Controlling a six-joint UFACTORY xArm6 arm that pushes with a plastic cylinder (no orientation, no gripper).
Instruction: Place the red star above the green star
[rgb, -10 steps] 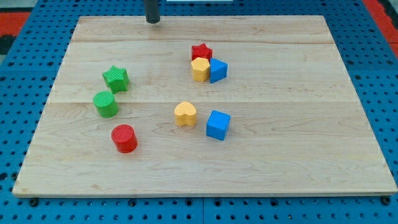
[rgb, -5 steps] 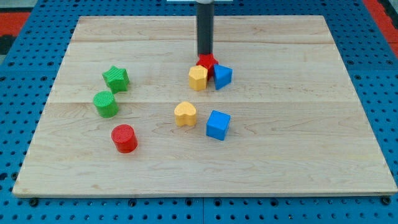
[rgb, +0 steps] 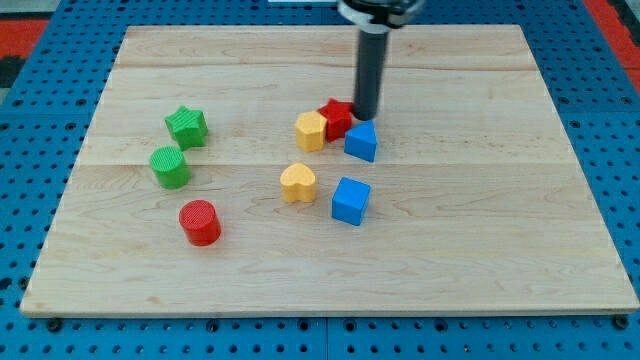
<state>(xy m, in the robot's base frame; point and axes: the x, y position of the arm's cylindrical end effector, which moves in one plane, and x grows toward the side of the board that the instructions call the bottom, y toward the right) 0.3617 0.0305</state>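
roughly mid-board, my tip (rgb: 366, 117) at red star's (rgb: 337, 117) right, green star (rgb: 187, 126) far left, no claw

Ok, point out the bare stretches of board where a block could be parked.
Bare: the view's right, past the blue blocks; the bottom strip under the red cylinder; the top left above the green star. Crowded: the middle, where my tip touches the red star.
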